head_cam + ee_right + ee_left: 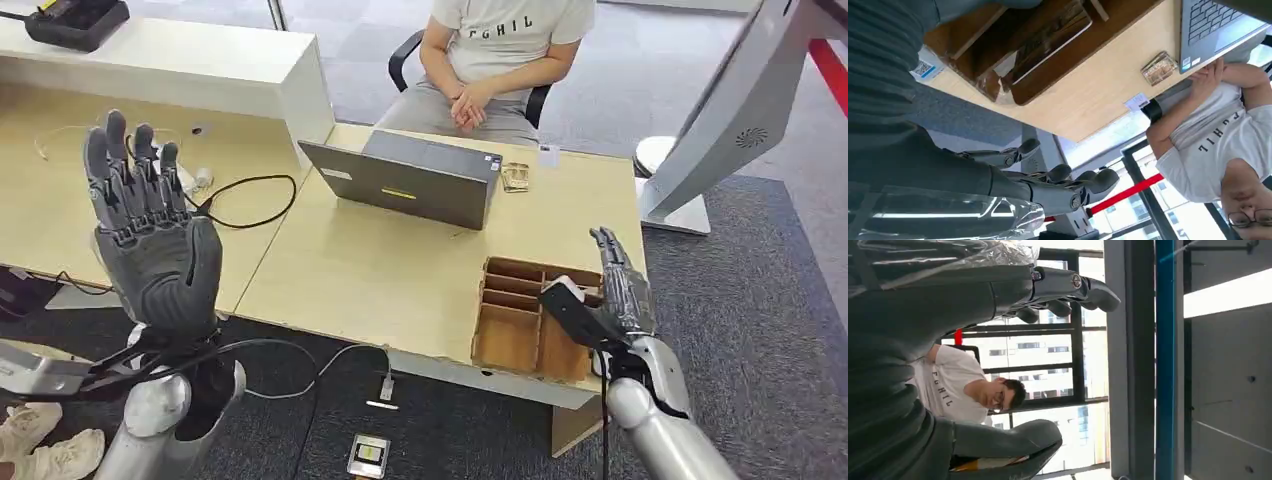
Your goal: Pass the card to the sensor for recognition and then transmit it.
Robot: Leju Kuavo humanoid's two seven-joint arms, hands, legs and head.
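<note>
We find the card (1048,37) in a compartment of the wooden divided tray (505,340) at the near right corner of the table (370,270); the right wrist view shows it pale-edged and dark-faced, with what looks like clear wrapping bunched beside it in the tray, though we cannot say from the head view which compartment holds it. Our right hand (610,290) hovers over the tray's right side with fingers extended and apart and nothing in its grasp; we cannot tell whether it brushes the tray's rim. Our left hand (150,225) is raised well off to the left, upright, fingers straight and spread, holding nothing. We judge the task to be at its very start: the card is not yet picked up, so the step in hand is the reach into the tray. The next move calls for lowering the right hand's fingers into the compartment and pinching a thin, flat card by an edge (awkward, since the dividers leave little room). A small white tag (548,155) lies at the table's far edge, but we cannot be sure which item is the sensor. Further out stand an open laptop (410,180), a small wrapped packet (515,177) beside it, and a seated person (490,60) beyond the table.
</note>
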